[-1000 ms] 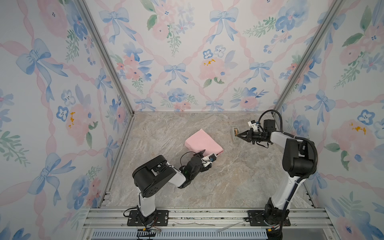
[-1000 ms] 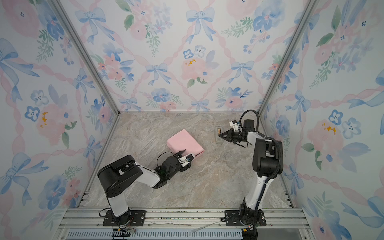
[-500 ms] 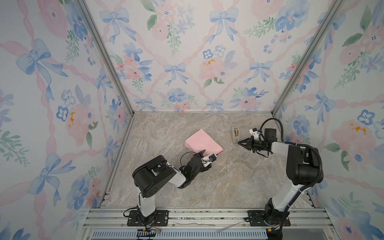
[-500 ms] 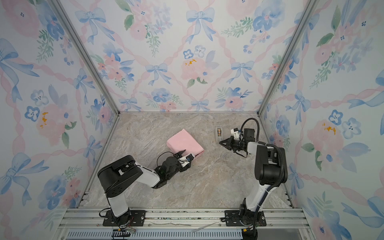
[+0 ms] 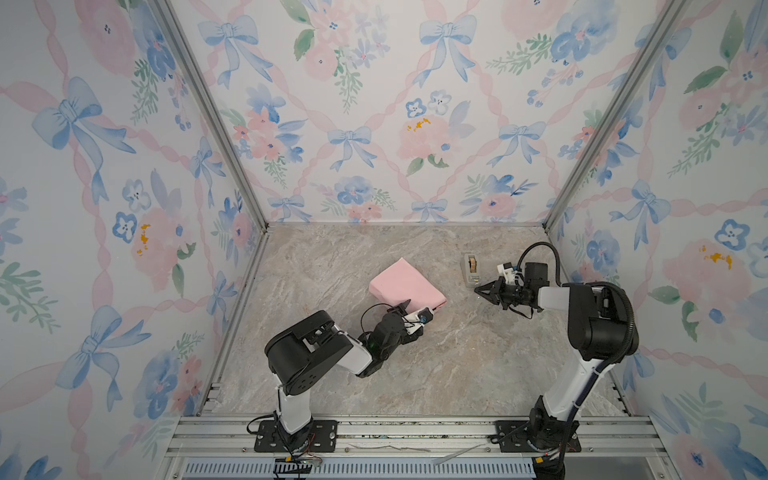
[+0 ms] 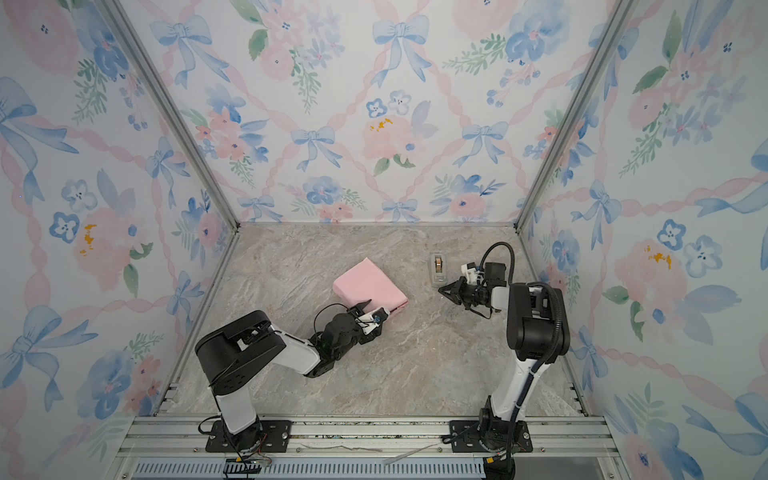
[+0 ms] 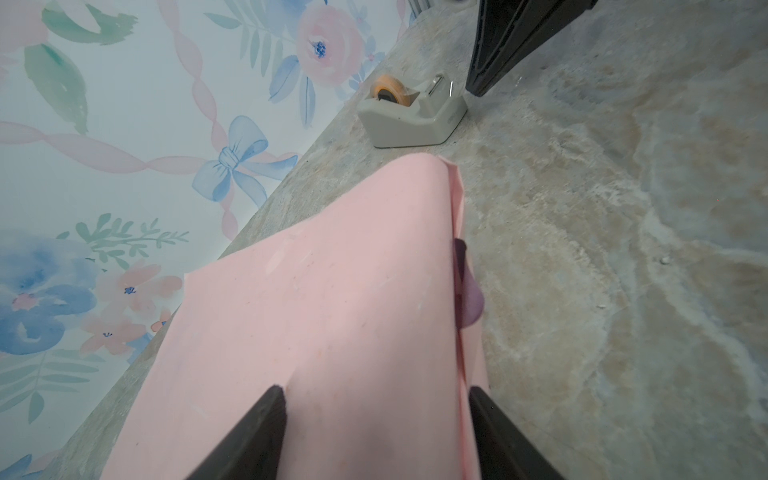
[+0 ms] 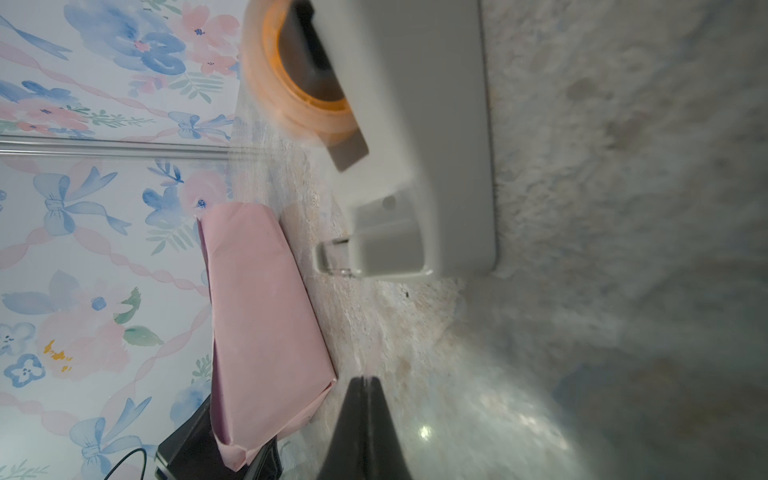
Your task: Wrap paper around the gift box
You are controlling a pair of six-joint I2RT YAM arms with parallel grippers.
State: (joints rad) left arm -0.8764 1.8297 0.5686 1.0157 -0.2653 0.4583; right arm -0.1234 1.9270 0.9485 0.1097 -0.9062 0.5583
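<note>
Item: paper [image 5: 405, 286], pale pink side outward, folded into a flat rectangular parcel lying near the middle of the marble-patterned tabletop [image 5: 457, 365], set at an angle in both top views; a sliver of its lilac side shows at one folded edge in the left wrist view [image 7: 469, 291]; the gift box is not visible in any view, so whether it lies inside the folds cannot be told. Item: left hand [image 5: 411, 309], at the parcel's near end; its fingers [image 7: 257, 432] stand wide apart with the end of the parcel between them, one pressing a dent into the pink face, one against the folded edge; it holds the paper. Item: right hand [image 5: 478, 290], well apart from the parcel, low over the tabletop; its jaws are pressed together to a single point [image 8: 363, 380]; whether anything thin is pinched there cannot be told. Item: beige tape dispenser [image 5: 471, 270] with an orange-cored roll, standing towards the back right of the tabletop; the right hand's tip is just beside its cutter end.
</note>
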